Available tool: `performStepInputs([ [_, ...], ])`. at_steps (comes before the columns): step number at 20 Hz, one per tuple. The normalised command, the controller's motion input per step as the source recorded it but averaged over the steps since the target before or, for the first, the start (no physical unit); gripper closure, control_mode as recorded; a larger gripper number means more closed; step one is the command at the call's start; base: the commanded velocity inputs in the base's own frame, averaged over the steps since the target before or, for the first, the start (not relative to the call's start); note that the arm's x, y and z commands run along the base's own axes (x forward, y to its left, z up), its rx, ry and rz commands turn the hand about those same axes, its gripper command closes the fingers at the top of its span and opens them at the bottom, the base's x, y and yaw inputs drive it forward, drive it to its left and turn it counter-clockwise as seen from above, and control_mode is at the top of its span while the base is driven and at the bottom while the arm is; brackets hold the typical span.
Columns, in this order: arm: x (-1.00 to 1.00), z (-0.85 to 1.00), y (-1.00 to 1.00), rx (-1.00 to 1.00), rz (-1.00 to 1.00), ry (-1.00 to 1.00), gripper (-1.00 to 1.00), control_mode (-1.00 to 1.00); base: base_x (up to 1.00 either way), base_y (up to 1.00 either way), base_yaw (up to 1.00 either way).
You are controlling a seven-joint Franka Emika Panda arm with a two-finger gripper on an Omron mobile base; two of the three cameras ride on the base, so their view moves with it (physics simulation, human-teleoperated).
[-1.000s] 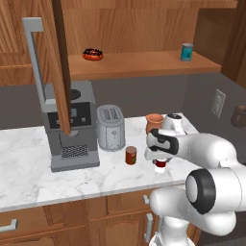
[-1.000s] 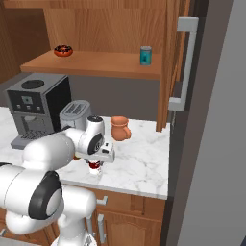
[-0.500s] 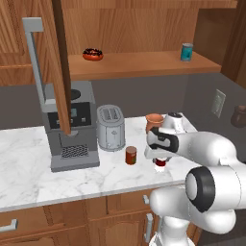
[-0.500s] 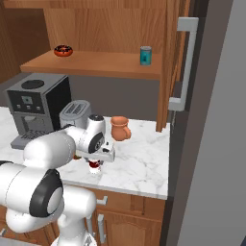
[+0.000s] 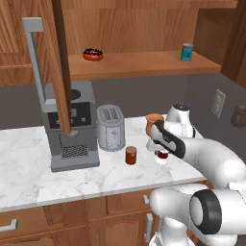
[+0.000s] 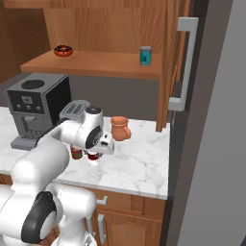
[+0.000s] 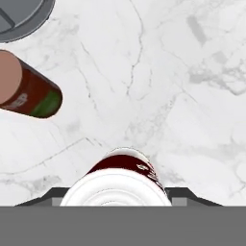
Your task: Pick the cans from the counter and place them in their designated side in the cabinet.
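The white can with dark red bands is being seen upright between the gripper's fingers, its long axis vertical, lifted off the counter. In the hand view the white can with dark red bands is being looked at almost straight down its axis: the pale ribbed top is facing the camera, a strip of dark red side is showing above it, and its lower part is being cut off by the picture's bottom. In both base views the hand is covering most of the can, and the jaws are closed on it.

The reddish-brown can is standing upright on the marble, near the gripper on the coffee-machine side and apart from the white can. In the right base view the reddish-brown can is being largely hidden behind the arm; in the hand view it is being cut off at the left edge.

A terracotta mug is standing just behind the gripper, toward the wall. Above and beyond the hand, the cabinet shelf board is carrying a teal-blue can and a small doughnut. A toaster and coffee machine are standing further along the counter.
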Motion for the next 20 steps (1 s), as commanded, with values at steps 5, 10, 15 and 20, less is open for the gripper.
performStepInputs([
  [5,-0.16,0.48,0.0,0.0,0.0,-0.11,1.0,-1.0,0.0,0.0,0.0],
  [10,-0.12,0.45,-0.01,0.0,0.0,-0.09,1.0,-1.0,0.0,0.0,0.0],
  [15,-0.13,0.42,-0.04,0.0,0.0,-0.07,1.0,-1.0,0.0,0.0,0.0],
  [20,-0.12,0.36,-0.05,0.0,0.0,-0.07,1.0,-1.0,0.0,0.0,0.0],
])
